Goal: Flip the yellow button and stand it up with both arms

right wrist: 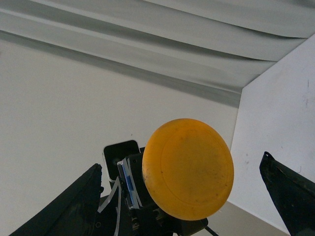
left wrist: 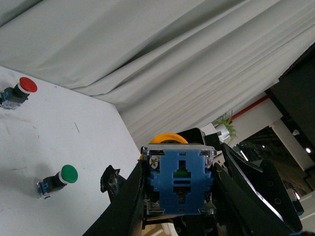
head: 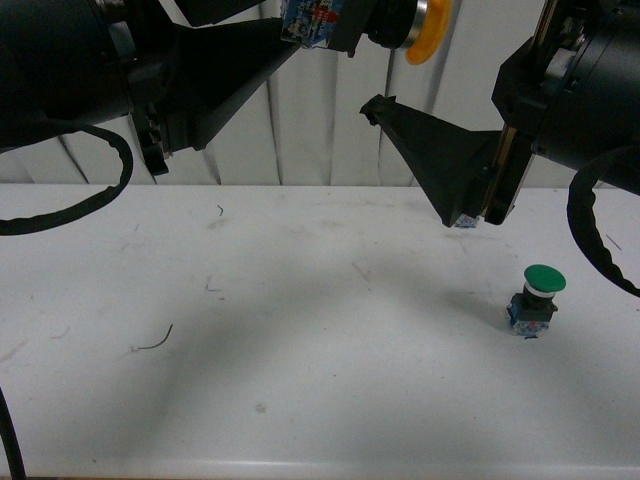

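My left gripper [head: 305, 35] is shut on the yellow button's blue contact-block base [head: 312, 20] and holds it high above the white table [head: 300, 330]. The button lies sideways, its yellow-orange cap [head: 430, 30] pointing towards my right arm. In the left wrist view both dark fingers press the sides of the blue base [left wrist: 179, 179], and the cap's rim shows behind it. My right gripper [right wrist: 179, 164] is open. Its fingers [right wrist: 83, 196] stand wide on either side of the cap [right wrist: 189, 167], which faces that camera. One right finger [head: 440, 165] hangs below the cap in the front view.
A green-capped button [head: 538, 295] stands on the table at the right, also in the left wrist view [left wrist: 59, 179]. A red-capped button [left wrist: 19, 91] stands further off. A grey curtain [head: 320, 130] hangs behind the table. A thin wire scrap [head: 155, 342] lies at the left.
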`<state>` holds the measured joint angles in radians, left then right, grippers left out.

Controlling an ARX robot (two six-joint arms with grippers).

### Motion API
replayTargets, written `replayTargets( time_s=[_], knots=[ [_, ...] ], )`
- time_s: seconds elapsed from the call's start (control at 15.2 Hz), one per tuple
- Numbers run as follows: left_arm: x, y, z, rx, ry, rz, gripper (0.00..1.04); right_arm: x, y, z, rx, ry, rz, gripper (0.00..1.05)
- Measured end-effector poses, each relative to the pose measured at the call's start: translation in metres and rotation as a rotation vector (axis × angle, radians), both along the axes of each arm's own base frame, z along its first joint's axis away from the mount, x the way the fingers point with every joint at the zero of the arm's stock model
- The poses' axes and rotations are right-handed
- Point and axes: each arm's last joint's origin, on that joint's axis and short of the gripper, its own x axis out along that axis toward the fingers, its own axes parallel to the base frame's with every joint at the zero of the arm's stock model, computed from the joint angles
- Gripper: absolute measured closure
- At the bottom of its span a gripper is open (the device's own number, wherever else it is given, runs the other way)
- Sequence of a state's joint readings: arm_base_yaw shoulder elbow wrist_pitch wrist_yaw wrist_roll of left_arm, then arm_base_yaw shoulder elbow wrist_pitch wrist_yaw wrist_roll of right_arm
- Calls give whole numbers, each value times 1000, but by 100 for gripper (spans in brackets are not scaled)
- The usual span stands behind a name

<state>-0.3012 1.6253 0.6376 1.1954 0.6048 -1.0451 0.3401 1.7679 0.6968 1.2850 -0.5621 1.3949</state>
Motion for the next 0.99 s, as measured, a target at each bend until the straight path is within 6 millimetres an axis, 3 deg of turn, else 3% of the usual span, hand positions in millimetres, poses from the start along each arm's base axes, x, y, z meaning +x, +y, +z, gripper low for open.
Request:
replayTargets(
  time_s=[0.13,0.2,0.46,0.53,0.86,0.99],
  knots=[
    [0,0,1,-1,-2,0,73,1,0,1,4,-3,0,7],
    [0,0,1,0,-1,0,73,2,0,3,6,-6,0,15],
    [-1,0,1,1,6,-7,73,7,-2,6,28,-1,-18,68],
    [-1,-1,0,5,10,-13,73,7,-3,8,37,-3,-21,74],
    [-1,-1,-1,10,13,-13,73,7,-3,7,36,-1,-22,75],
    [0,1,-1,8,17,-7,55,7,-3,6,30,1,-24,76]
  ],
)
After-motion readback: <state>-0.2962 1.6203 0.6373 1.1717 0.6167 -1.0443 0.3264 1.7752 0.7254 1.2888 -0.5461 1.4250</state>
